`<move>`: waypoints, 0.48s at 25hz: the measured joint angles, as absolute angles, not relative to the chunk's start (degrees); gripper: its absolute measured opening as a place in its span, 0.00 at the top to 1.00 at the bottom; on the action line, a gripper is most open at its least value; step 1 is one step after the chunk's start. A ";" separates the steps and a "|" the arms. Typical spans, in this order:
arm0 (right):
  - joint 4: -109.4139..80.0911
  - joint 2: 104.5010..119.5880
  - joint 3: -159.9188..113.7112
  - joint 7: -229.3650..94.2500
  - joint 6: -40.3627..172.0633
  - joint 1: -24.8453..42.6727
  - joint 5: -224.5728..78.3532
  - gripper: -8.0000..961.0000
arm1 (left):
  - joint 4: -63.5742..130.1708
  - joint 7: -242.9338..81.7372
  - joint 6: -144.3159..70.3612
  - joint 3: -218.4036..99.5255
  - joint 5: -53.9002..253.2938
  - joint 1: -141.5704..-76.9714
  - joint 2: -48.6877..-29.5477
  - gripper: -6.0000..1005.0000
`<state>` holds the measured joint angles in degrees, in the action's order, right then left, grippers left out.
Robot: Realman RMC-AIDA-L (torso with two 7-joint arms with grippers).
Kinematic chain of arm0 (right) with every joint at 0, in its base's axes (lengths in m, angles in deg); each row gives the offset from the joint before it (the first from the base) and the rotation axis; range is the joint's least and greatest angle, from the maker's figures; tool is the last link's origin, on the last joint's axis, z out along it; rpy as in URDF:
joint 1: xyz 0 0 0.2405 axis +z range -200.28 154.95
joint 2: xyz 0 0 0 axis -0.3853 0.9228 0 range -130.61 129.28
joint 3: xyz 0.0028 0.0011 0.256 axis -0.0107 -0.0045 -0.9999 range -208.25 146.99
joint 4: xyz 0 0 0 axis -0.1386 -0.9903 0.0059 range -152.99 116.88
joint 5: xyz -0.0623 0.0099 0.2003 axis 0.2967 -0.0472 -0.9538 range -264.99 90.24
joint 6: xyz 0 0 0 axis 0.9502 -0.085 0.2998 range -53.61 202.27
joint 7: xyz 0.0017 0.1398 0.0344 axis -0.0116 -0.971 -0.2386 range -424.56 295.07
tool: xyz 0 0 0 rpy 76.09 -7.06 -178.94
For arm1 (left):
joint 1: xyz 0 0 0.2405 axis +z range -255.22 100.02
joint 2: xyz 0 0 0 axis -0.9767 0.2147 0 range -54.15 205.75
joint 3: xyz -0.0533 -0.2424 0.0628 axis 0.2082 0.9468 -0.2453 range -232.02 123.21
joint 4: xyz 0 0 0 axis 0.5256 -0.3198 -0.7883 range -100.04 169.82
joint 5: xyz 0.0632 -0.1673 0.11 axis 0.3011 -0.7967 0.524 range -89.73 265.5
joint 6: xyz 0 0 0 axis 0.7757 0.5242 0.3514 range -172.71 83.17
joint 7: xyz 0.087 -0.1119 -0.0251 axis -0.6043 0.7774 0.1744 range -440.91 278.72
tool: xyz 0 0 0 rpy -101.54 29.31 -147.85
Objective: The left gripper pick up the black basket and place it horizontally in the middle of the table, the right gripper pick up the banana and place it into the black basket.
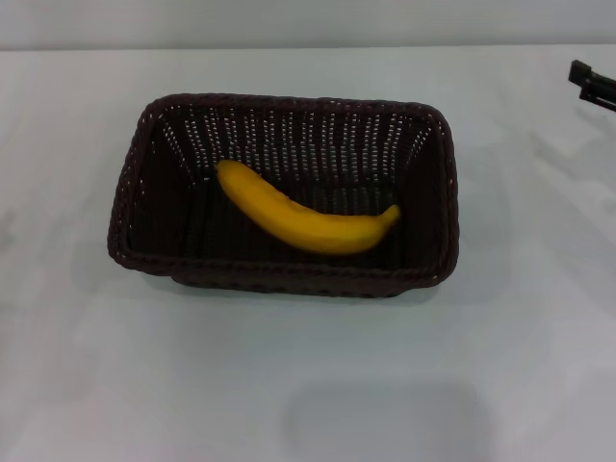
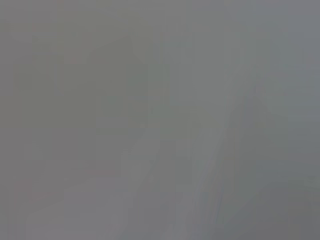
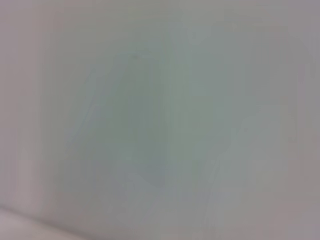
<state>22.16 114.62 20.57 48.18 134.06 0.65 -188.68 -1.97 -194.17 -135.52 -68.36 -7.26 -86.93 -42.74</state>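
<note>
Only the head view shows any hardware: the right gripper (image 1: 592, 85) pokes in as a small black tip at the upper right edge of the frame, and I cannot tell whether its fingers are apart or together, while the left gripper appears nowhere and both wrist views give nothing but plain pale surface. Well apart from that tip, toward the centre of the frame, the black basket (image 1: 144, 207) sits lengthwise across the white table (image 1: 308, 385), and the banana (image 1: 303, 218) lies inside it on the floor, slanting from upper left down to lower right.
</note>
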 joint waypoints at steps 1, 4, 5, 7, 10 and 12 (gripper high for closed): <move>17.23 114.68 20.60 54.65 134.42 0.84 -194.51 0.09 | -1.57 -194.75 -135.40 -68.09 -7.28 -86.84 -42.82 0.11; 5.73 114.93 20.94 68.01 137.99 1.62 -206.59 0.09 | 0.75 -198.00 -135.03 -67.20 -7.55 -86.22 -43.00 0.11; 1.83 115.10 21.02 72.02 139.70 2.05 -210.12 0.09 | 1.27 -198.76 -135.01 -67.01 -7.77 -86.01 -43.00 0.11; -5.27 115.40 20.89 78.57 143.35 3.08 -214.90 0.09 | 2.28 -200.32 -134.98 -65.87 -8.24 -85.49 -43.02 0.11; -12.63 115.54 20.58 83.89 147.95 4.16 -218.76 0.09 | 4.92 -202.82 -135.02 -61.11 -8.43 -85.29 -43.03 0.11; -15.83 115.54 20.41 85.23 149.89 4.20 -220.42 0.09 | 7.05 -205.14 -135.04 -58.29 -8.47 -85.34 -43.01 0.11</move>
<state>-15.83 115.54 20.41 85.23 149.89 4.20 -220.42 7.05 -205.14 -135.04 -58.29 -8.47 -85.34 -43.01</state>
